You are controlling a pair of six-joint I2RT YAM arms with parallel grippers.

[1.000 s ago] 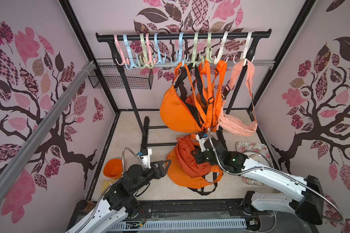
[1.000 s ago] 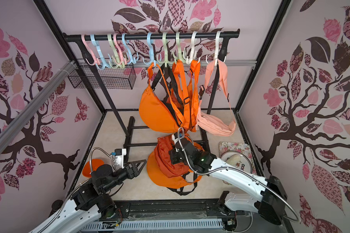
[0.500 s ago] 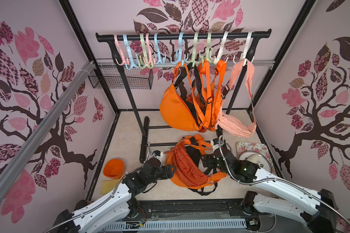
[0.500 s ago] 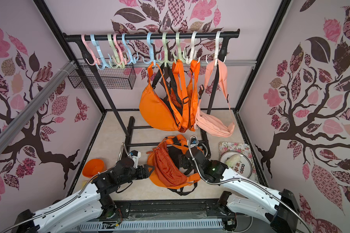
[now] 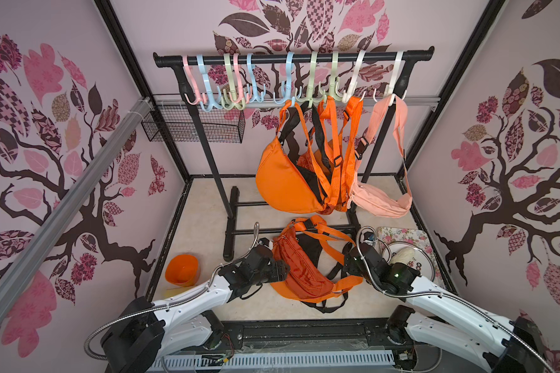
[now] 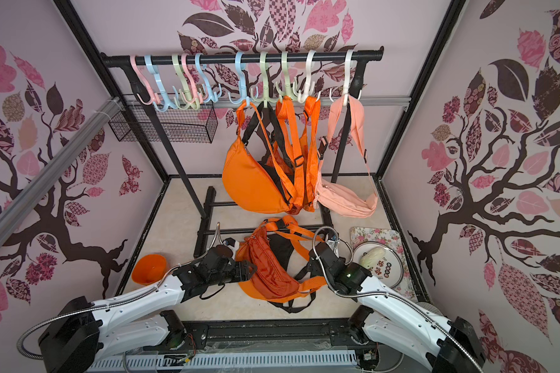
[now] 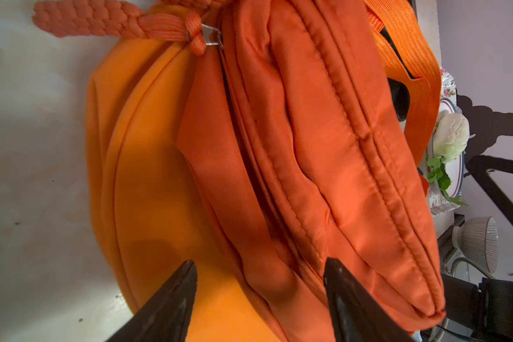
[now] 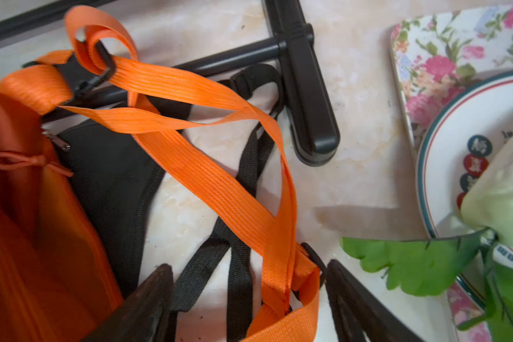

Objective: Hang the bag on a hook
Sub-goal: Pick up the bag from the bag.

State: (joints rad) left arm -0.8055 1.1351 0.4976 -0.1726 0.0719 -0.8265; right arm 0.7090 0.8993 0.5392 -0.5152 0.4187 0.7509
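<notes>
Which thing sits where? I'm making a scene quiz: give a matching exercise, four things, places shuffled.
1. pale pink fabric sling bag
2. dark orange nylon sling bag
3. orange plastic bowl
4. black wire basket

A. sprawled on the beige floor
B. at the grey wall rail
C. hanging from a white plastic hook
D. standing by the left wall

Pairs: 1-C, 2-A, 3-D, 4-B

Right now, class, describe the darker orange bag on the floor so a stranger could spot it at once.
Find the black metal clothes rail with pastel plastic hooks at the back. On the pale floor before its base lies the shiny rust-orange nylon waist bag. Unlike the hung bags it lies loose, and it is darker than the bright orange bag beneath it.
</notes>
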